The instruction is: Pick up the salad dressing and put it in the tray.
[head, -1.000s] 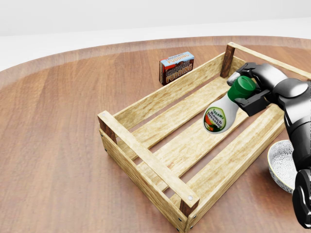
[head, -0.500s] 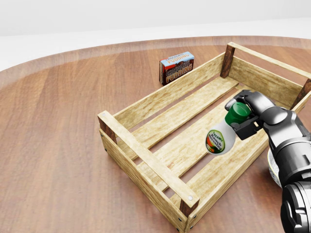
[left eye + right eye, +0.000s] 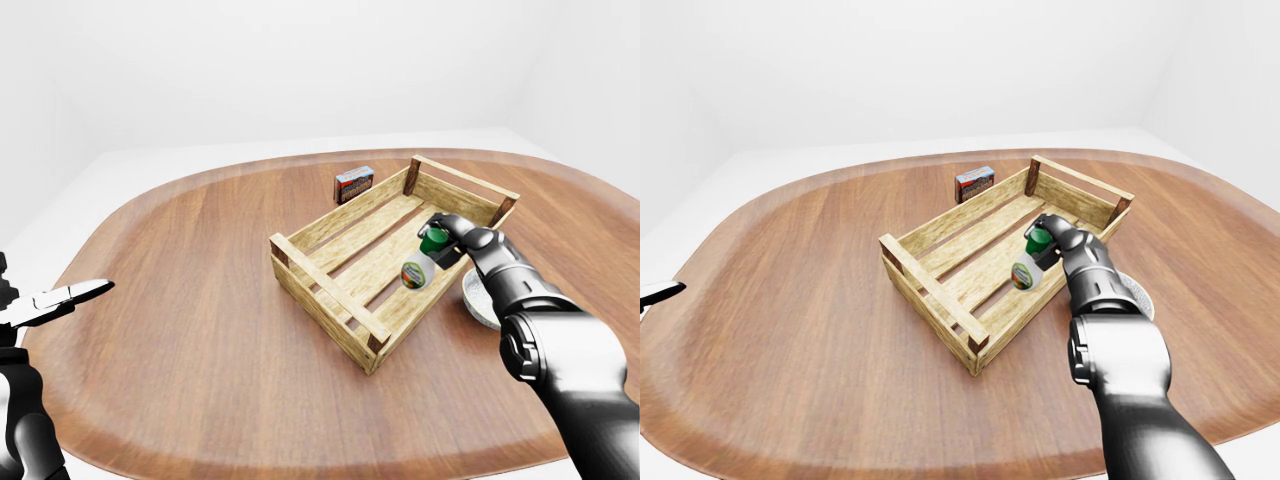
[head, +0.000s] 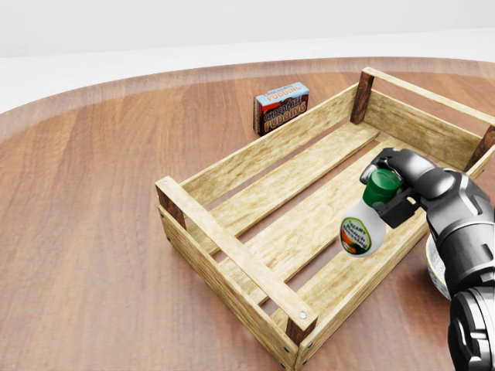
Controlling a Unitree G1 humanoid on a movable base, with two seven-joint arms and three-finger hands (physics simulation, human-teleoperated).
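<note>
A plain white room surrounds a rounded wooden bench (image 3: pixel 200 330). On it sits the slatted wooden tray (image 4: pixel 255 193), the landmark here. A chocolate pudding box (image 4: pixel 281 107) stands just beyond the tray's upper long wall in the head view; a patterned bowl (image 3: pixel 478 297) lies just beside its lower right wall. The right hand (image 4: pixel 398 189) has its fingers closed round the green cap of the salad dressing bottle (image 4: pixel 363 228), which hangs tilted below the hand, over the tray's right-hand slats. The left hand (image 3: pixel 55 300), well left of the tray, is spread and holds nothing.
</note>
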